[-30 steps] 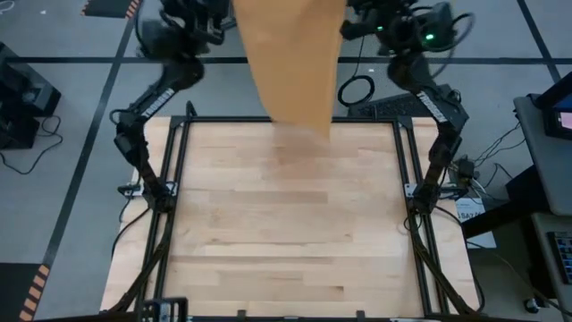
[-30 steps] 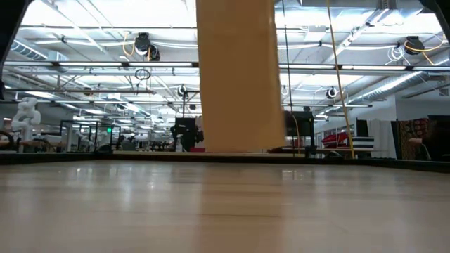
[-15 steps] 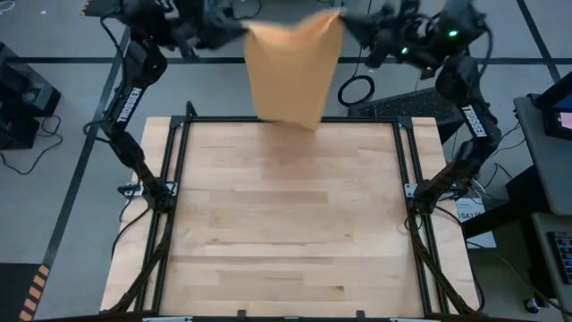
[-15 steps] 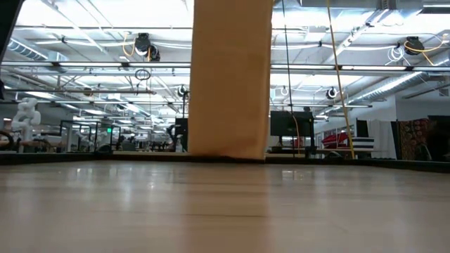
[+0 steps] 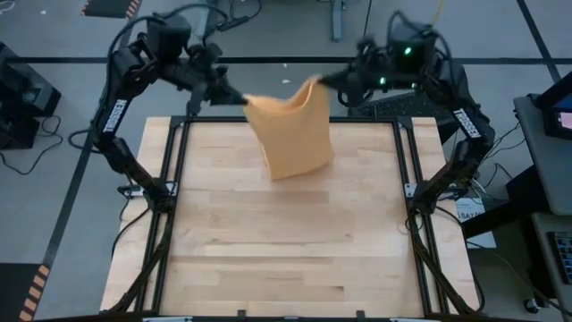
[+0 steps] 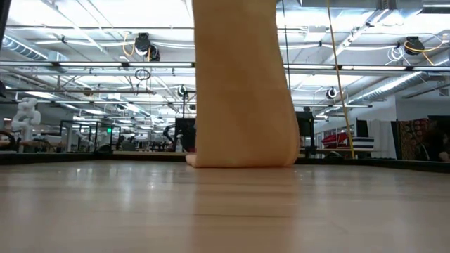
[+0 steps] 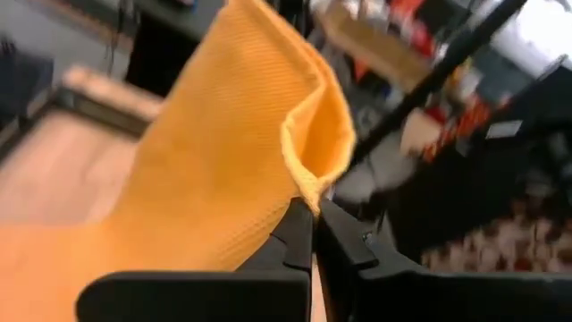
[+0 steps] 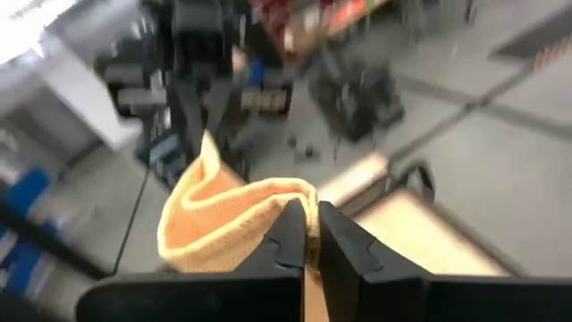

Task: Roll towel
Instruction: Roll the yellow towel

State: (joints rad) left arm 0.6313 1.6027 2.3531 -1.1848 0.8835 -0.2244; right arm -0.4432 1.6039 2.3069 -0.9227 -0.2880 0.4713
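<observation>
Two grippers hold the orange towel up by its top corners, left gripper and right gripper both clamped on cloth, lower edge touching the wooden table near its far edge, no readable writing.

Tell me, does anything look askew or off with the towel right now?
Nothing damaged. The towel hangs between the left gripper and right gripper, both jaws shut on its top corners. Its lower edge touches the table, and the top edge sags between them.
</observation>
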